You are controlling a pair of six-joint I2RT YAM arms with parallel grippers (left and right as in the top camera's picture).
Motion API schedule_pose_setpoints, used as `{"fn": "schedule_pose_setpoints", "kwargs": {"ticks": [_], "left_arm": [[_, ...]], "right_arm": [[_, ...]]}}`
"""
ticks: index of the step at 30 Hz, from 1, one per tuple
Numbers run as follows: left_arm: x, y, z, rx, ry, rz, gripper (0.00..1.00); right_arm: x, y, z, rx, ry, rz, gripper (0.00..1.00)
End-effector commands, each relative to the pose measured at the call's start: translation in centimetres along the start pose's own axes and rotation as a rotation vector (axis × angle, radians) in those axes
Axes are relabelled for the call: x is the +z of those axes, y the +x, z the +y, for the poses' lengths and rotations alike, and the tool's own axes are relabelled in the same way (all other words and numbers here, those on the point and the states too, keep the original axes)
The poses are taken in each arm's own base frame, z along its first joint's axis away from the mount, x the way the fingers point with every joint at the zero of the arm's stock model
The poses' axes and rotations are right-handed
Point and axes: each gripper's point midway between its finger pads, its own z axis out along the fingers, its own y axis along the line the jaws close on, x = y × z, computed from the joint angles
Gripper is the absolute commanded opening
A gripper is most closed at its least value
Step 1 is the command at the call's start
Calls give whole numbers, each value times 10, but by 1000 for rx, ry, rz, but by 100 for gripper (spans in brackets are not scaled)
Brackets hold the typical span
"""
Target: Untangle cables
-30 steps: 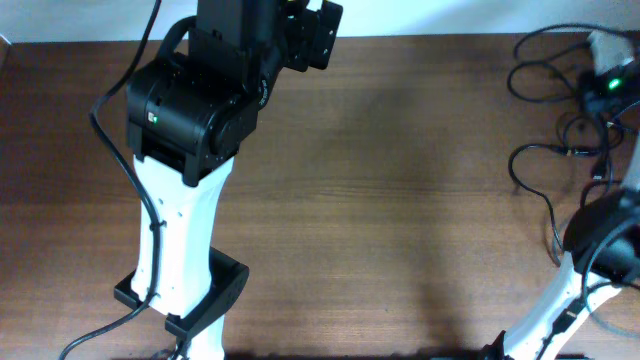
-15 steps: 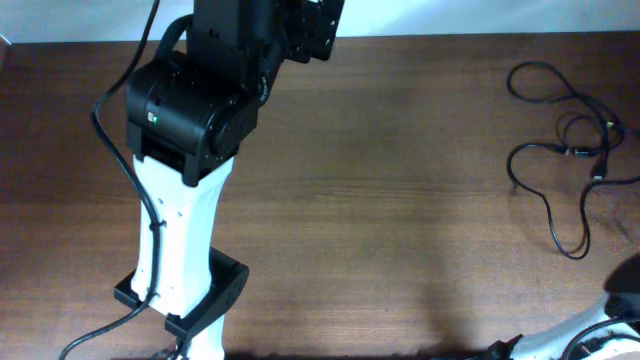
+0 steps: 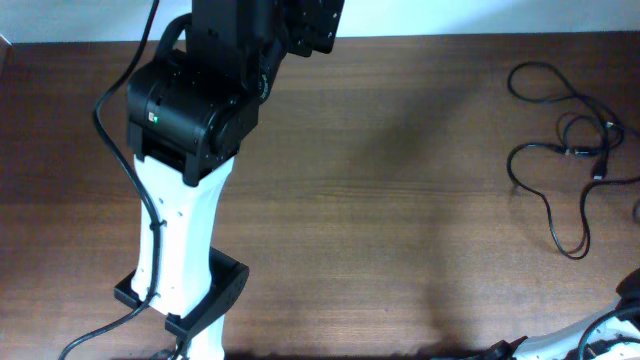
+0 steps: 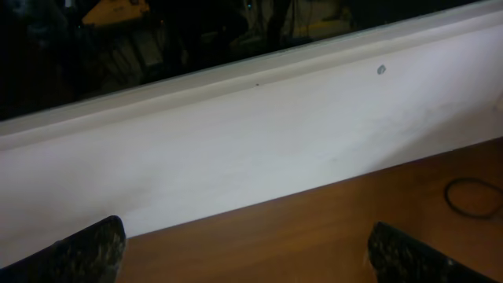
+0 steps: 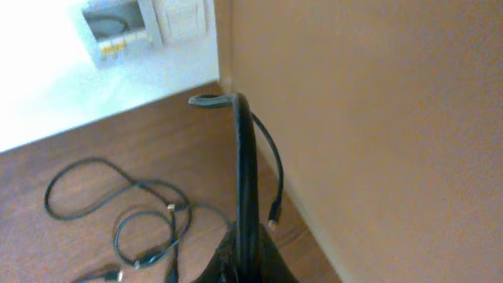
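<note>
Cables (image 3: 572,152) spread overhead; left wrist shows one loop (image 4: 448,196).

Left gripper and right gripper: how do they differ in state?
The left gripper is open, fingers wide apart; the right gripper is shut, a thin cable trailing from its tip. The left faces a white wall; the right overlooks loose cables on the table. Both have dark fingers.

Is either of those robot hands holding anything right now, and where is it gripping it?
The right gripper appears shut on one black cable, pinched along its cord, with the plug end dangling free. The left gripper is open and empty.
</note>
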Motion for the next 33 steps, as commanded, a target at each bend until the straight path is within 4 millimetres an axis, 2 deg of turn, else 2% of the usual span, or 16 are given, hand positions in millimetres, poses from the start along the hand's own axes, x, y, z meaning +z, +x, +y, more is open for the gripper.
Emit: {"fn": "schedule_pose_setpoints", "kwargs": {"ticks": [1, 2, 5, 7, 9, 11, 14, 15, 17, 18, 20, 23, 26, 29, 30, 33], "left_arm": [[2, -2, 2, 7, -10, -10, 99], [2, -3, 2, 6, -11, -11, 99], [5, -2, 1, 7, -11, -11, 99], [8, 0, 0, 10, -11, -4, 99], [10, 1, -1, 11, -11, -1, 99], [12, 0, -1, 9, -11, -5, 99], [23, 6, -5, 15, -10, 12, 99], [27, 8, -7, 17, -9, 19, 99], [35, 13, -10, 22, -9, 34, 99], [35, 13, -10, 23, -9, 35, 99], [35, 13, -10, 22, -9, 34, 99], [35, 13, -10, 22, -8, 34, 99], [35, 13, -10, 23, -8, 35, 99], [35, 17, -10, 28, -8, 51, 99], [35, 20, -10, 32, -7, 61, 99], [35, 24, -9, 38, -8, 78, 99]], "right_arm": [[-26, -20, -7, -32, 50, -60, 4], [-24, -9, -8, -19, 43, -24, 4], [0, 56, -6, 55, -15, 195, 4], [26, 109, -12, 115, -38, 328, 4], [60, 148, -22, 143, -39, 365, 4], [87, 174, -21, 144, -46, 362, 4], [108, 194, -11, 141, -75, 352, 4], [112, 196, -8, 150, -81, 347, 10], [114, 189, -3, 209, -94, 317, 99], [113, 182, 2, 207, -125, 297, 99], [95, 147, 16, 188, -200, 213, 99], [32, 77, 46, 106, -209, 115, 99], [-27, 31, 112, 9, -298, 64, 99], [-42, 32, 161, 46, -360, 119, 99], [-42, 42, 171, 87, -366, 176, 99], [-51, 94, 197, 135, -353, 427, 99]]}}
